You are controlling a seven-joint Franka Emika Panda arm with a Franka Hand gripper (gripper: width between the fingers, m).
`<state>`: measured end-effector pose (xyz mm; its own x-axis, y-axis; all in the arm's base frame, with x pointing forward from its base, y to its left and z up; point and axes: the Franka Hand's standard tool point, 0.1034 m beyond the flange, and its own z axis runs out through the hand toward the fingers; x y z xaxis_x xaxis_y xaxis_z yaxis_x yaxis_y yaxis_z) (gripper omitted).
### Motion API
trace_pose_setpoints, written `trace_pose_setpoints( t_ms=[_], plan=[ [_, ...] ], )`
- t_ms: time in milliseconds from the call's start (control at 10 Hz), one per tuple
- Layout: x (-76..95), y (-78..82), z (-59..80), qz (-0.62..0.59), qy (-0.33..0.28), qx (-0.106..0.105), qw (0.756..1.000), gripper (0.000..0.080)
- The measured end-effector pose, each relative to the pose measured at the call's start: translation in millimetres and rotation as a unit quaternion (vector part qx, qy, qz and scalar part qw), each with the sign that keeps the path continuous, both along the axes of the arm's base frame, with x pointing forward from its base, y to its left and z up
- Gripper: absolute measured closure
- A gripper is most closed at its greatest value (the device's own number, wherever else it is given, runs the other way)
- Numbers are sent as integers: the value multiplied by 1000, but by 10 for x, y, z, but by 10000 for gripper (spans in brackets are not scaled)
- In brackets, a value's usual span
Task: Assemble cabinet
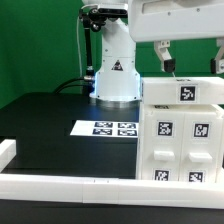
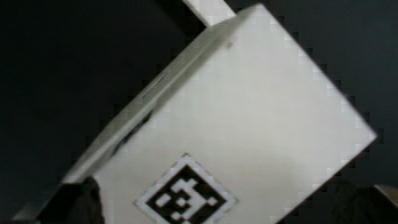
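The cabinet (image 1: 180, 135) is a large white boxy body with several black-and-white tags, standing at the exterior view's right. My gripper (image 1: 190, 66) hangs just above its top, fingers spread wide, one finger (image 1: 162, 55) over the top's near-left side and the other at the frame's right edge. In the wrist view a white face of the cabinet (image 2: 231, 110) with one tag (image 2: 187, 195) fills the middle of the frame and lies between my dark fingertips (image 2: 54, 208). My gripper (image 2: 217, 215) is open and holds nothing. The fingers do not touch the cabinet.
The marker board (image 1: 115, 128) lies flat on the black table, left of the cabinet. A long low white rail (image 1: 70, 185) runs along the front edge and up the left side. The arm's base (image 1: 113, 75) stands at the back.
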<state>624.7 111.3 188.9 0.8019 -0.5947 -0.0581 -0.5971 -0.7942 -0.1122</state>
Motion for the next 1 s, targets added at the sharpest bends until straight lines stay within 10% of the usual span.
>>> trace_pose_setpoints(
  t_ms=[700, 1000],
  plan=[
    [3, 3, -19, 289, -23, -4, 957, 150],
    [-52, 17, -22, 468, -26, -11, 883, 150]
  ],
)
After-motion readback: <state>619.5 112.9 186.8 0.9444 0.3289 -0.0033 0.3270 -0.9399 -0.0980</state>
